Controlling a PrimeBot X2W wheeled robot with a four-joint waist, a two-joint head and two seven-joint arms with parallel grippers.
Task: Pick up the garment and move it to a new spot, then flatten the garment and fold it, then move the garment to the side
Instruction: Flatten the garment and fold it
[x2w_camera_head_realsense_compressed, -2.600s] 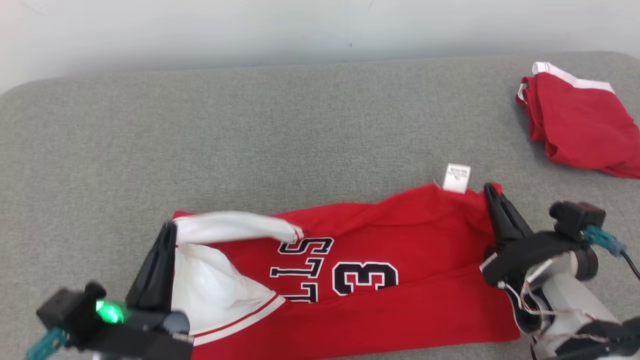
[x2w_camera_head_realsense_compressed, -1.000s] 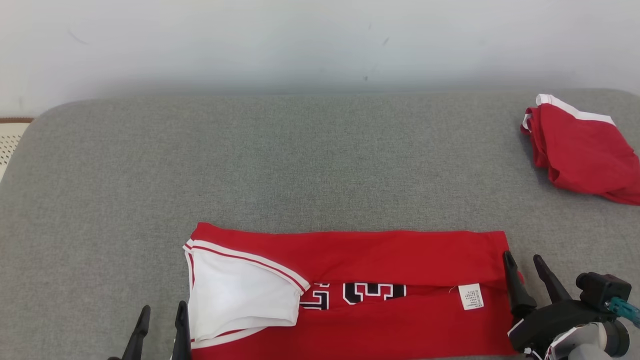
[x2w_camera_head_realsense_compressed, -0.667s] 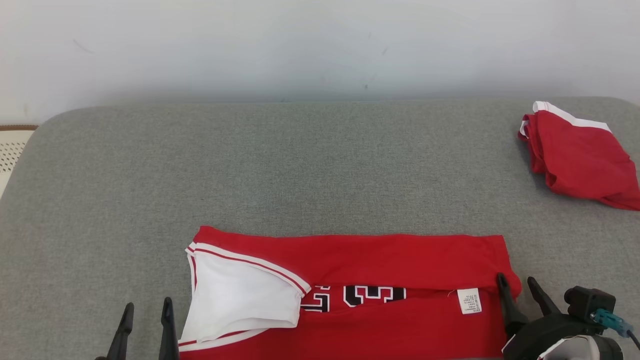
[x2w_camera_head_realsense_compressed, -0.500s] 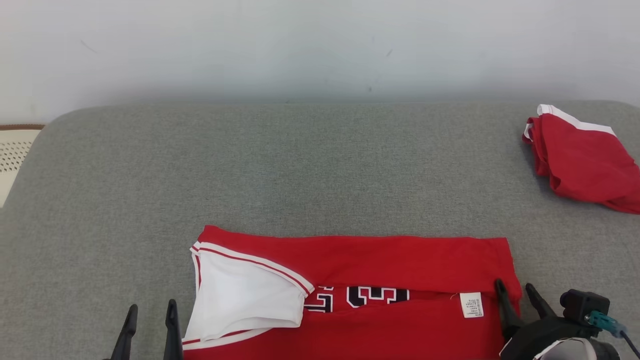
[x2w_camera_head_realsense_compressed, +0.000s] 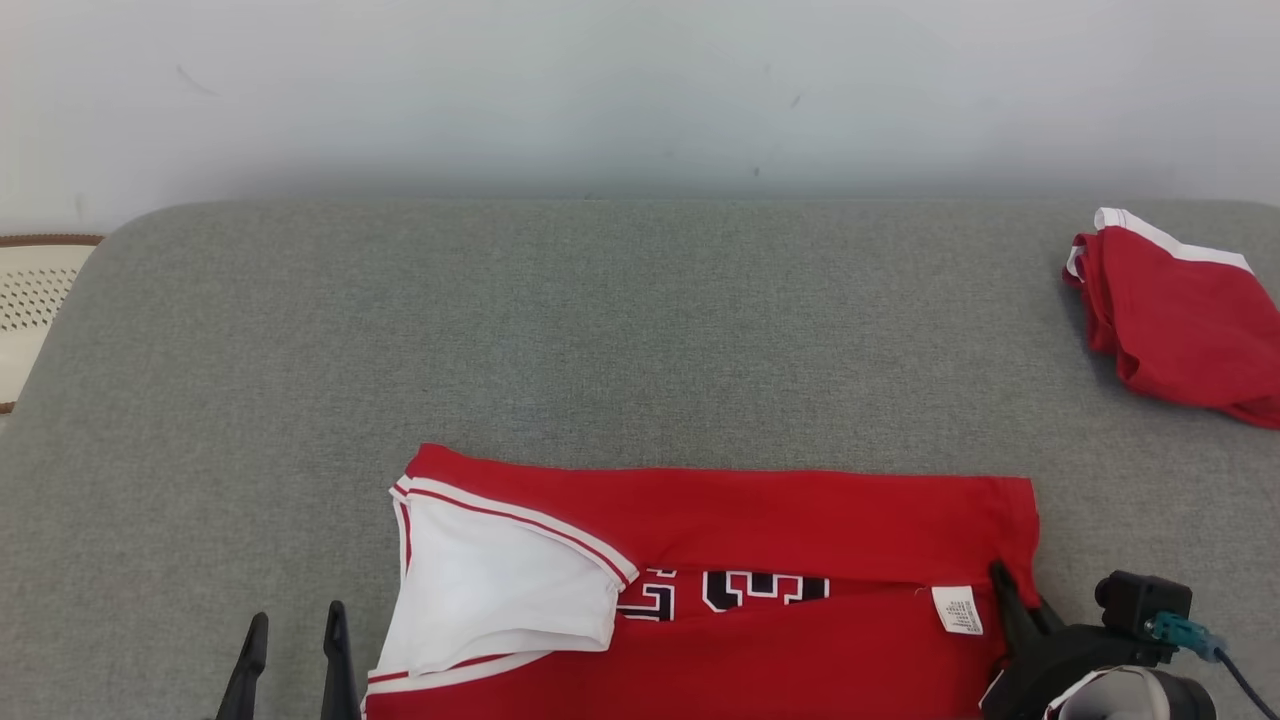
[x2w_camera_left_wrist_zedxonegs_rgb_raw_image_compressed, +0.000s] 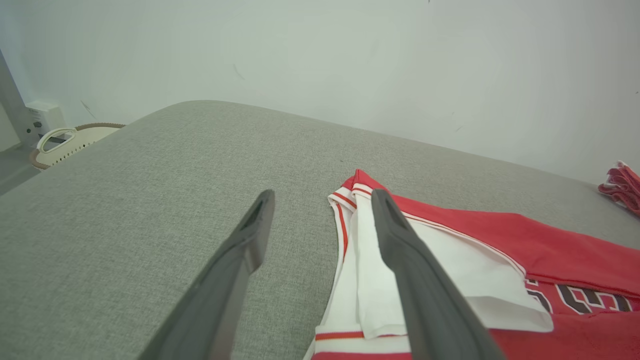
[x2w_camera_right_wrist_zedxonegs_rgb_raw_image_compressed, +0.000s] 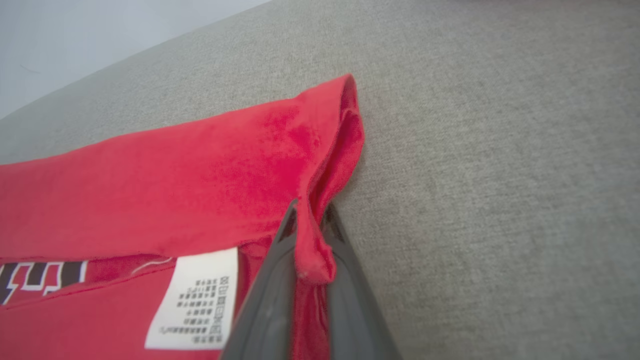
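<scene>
The garment is a red jersey with white trim and black lettering, lying folded into a long strip near the front of the grey padded surface. My right gripper is shut on the garment's right edge; in the right wrist view a ridge of red cloth is pinched between the fingers of that gripper, beside a white label. My left gripper stands open just left of the garment's white end, holding nothing; the same gripper hovers over the surface.
A second red garment with a white band lies bunched at the far right. A pale perforated basket stands off the left edge. A plain wall runs behind the surface.
Both grippers laid the garment's upper part over and let go. The right gripper, open half a second ago, has since shut on the garment's right edge. The left stays open.
</scene>
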